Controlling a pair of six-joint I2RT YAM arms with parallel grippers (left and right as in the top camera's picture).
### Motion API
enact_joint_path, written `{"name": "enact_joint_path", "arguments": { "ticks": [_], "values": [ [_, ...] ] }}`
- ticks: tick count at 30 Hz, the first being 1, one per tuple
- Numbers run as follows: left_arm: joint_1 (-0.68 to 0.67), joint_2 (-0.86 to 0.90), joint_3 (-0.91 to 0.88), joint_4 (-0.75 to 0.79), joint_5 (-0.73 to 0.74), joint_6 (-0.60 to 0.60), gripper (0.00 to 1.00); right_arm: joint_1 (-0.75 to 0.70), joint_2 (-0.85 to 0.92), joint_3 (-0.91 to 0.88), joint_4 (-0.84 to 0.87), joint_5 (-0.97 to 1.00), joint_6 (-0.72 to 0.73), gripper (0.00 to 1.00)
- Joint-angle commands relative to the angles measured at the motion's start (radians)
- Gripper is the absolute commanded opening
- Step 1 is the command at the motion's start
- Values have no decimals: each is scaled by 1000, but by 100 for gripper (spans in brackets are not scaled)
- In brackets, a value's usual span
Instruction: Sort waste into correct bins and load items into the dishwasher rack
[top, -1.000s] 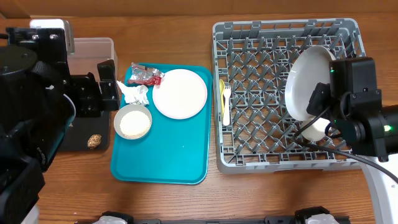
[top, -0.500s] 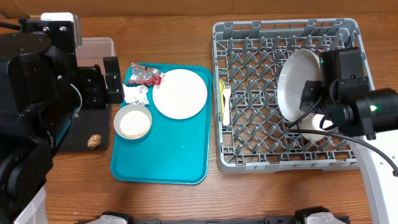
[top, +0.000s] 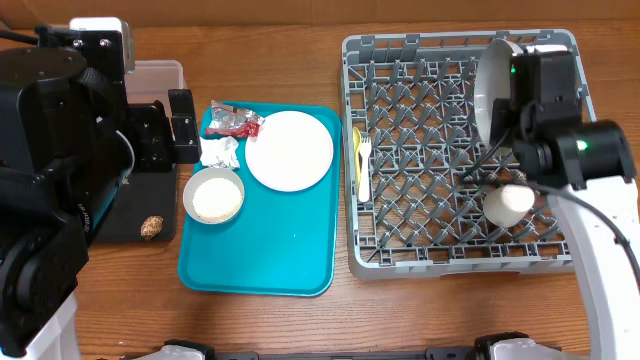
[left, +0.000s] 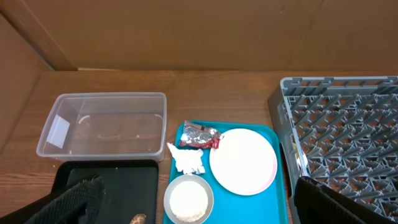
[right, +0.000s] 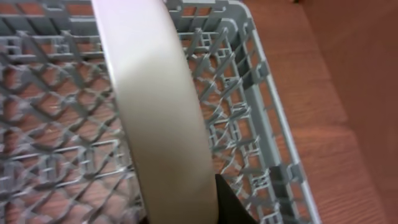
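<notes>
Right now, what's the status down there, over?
Left gripper open, empty. Right gripper shut on pale plate, held on edge over dishwasher rack. White plate, bowl on teal tray. Nothing seen blocking.

The table (top: 450, 320) was wood with a visible grain and a low satin sheen. The rack (top: 420, 230), at three o'clock, was matt grey moulded plastic. The teal tray (top: 260, 250) looked like smooth plastic. At its eleven o'clock lay the wrapper (top: 235, 122), shiny crinkled red foil, and beside it the napkin (top: 218, 152), crumpled matt paper. The white plate (top: 290, 150) and the bowl (top: 189, 188) were smooth. The tub (left: 102, 124) was clear, glossy plastic, and the black tray (left: 124, 180) was matt. The pale plate (right: 155, 112) had a smooth, softly sheened rim. Matt brown cardboard (left: 186, 31) stood behind.
</notes>
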Motion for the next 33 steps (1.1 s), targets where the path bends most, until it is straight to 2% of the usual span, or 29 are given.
{"name": "enact_joint_path", "arguments": {
  "ticks": [1, 5, 8, 10, 33],
  "values": [
    [-5, 3, 11, 2, -18, -21, 100, -82, 47, 19, 37, 32, -121, 4],
    [-5, 3, 11, 2, -18, -21, 100, -190, 68, 19, 63, -82, -127, 4],
    [-5, 3, 11, 2, -18, -21, 100, -274, 80, 19, 80, -284, -225, 4],
    [-5, 3, 11, 2, -18, -21, 100, -298, 85, 19, 93, -324, -230, 4],
    [-5, 3, 11, 2, -18, -21, 100, -306, 215, 17, 197, -281, -301, 4]
  ]
}}
